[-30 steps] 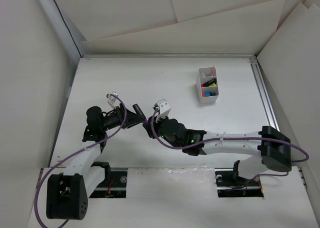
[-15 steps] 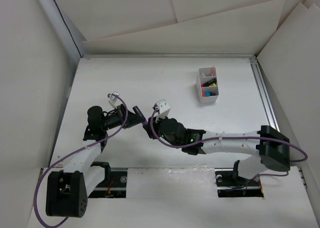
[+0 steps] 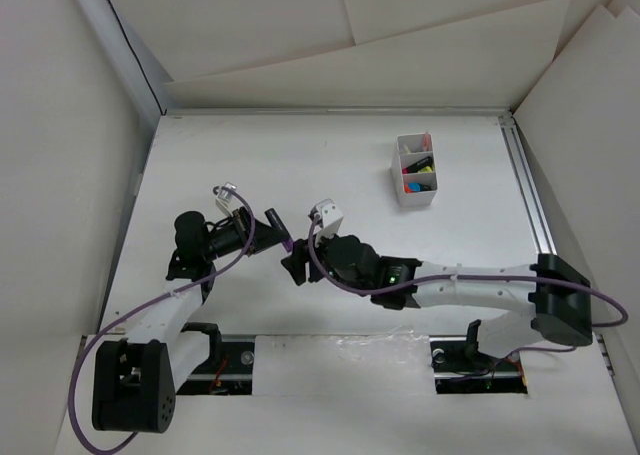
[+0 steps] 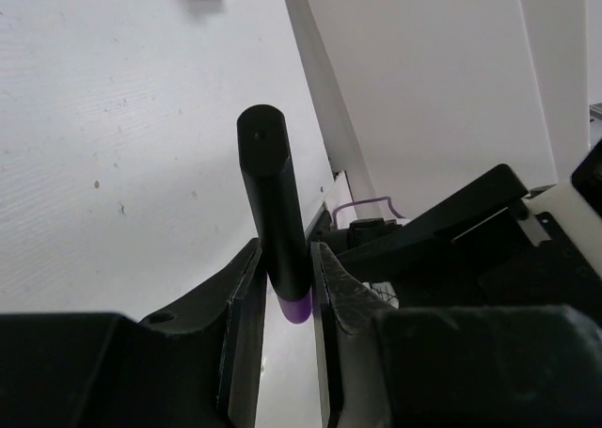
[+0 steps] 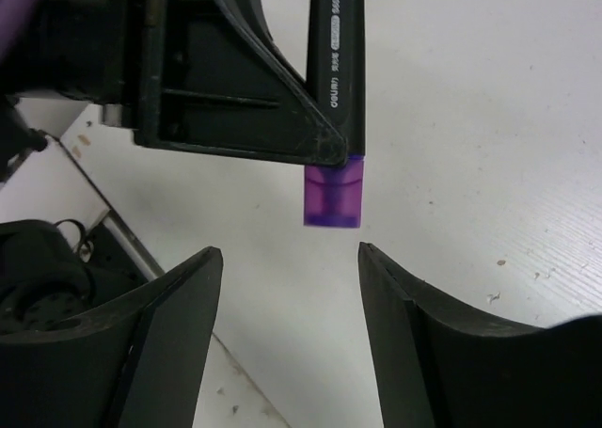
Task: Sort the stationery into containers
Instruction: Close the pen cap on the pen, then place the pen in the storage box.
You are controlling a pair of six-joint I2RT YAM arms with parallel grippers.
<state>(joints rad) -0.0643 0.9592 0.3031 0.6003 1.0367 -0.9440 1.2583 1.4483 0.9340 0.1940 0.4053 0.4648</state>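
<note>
1. Top view: the left pincer (image 3: 277,229) clamps a black highlighter (image 3: 271,217) over the mid-surface (image 3: 300,155). Its purple cap (image 3: 288,244) points toward the right pincer (image 3: 293,266), just beside it. The white box (image 3: 415,193), w/ coloured stationery inside, stands well apart at far right, near the side rail (image 3: 525,195). Bare surface lies btwn box and arms.
2. Left wrist: both fingers are pressed on the barrel just above the cap. The barrel's blunt end juts out over bare surface, w/ a wall edge to the right.
3. Right wrist: the right pincer's jaws are spread wide w/ nothing btwn them. The cap hangs ahead of the gap, touching neither finger. Bare surface to the right; surface edge at lower left.
</note>
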